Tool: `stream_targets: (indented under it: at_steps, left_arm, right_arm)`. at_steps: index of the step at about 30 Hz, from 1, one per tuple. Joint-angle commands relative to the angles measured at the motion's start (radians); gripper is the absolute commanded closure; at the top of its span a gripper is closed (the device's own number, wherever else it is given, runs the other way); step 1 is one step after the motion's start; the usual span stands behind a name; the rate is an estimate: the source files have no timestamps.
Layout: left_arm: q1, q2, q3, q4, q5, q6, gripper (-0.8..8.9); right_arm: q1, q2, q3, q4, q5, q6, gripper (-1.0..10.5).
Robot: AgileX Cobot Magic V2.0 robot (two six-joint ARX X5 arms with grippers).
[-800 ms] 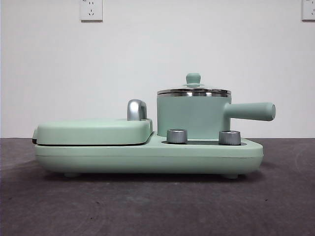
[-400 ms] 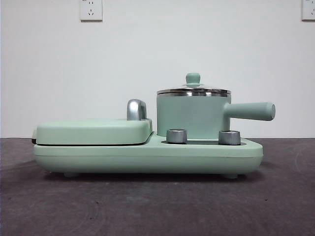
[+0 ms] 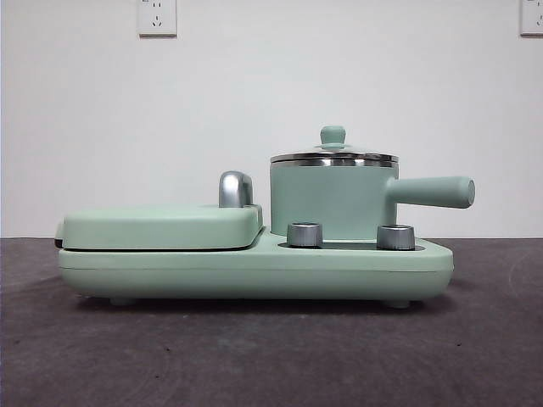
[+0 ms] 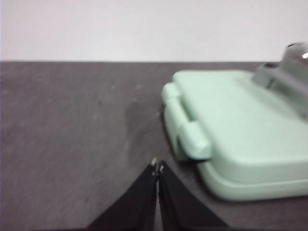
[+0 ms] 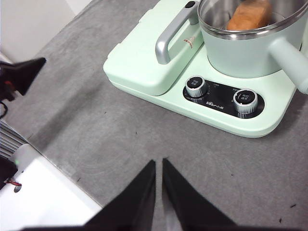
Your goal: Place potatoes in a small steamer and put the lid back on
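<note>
The small mint-green steamer [image 3: 333, 203] stands on the right half of the cooker base [image 3: 254, 271], its straight handle pointing right. The glass lid [image 3: 333, 158] with its mint knob sits on the steamer's steel rim. In the right wrist view the orange-brown potato [image 5: 249, 14] shows inside the steamer [image 5: 245, 53]. My right gripper [image 5: 159, 164] is shut and empty, above the grey table in front of the cooker. My left gripper [image 4: 157, 166] is shut and empty, low over the table beside the cooker's griddle end. Neither gripper shows in the front view.
The flat mint-green griddle cover [image 3: 161, 227] with a chrome handle [image 3: 235, 188] fills the base's left half. Two steel knobs [image 3: 305, 235] stand upright along the base's front edge. The table's near edge and a white surface [image 5: 43, 192] lie behind my right gripper.
</note>
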Motion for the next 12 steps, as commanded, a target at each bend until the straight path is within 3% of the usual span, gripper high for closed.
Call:
stream_targets:
  at_steps: [1, 12]
  left_arm:
    - [0.027, -0.001, -0.027, 0.016, -0.002, 0.009, 8.08]
    - [0.063, -0.001, -0.097, 0.040, -0.049, -0.021, 8.08]
  right_arm:
    - [0.010, 0.004, 0.006, 0.010, 0.001, -0.006, 9.3]
    - [0.010, 0.004, 0.006, 0.011, 0.001, -0.006, 9.3]
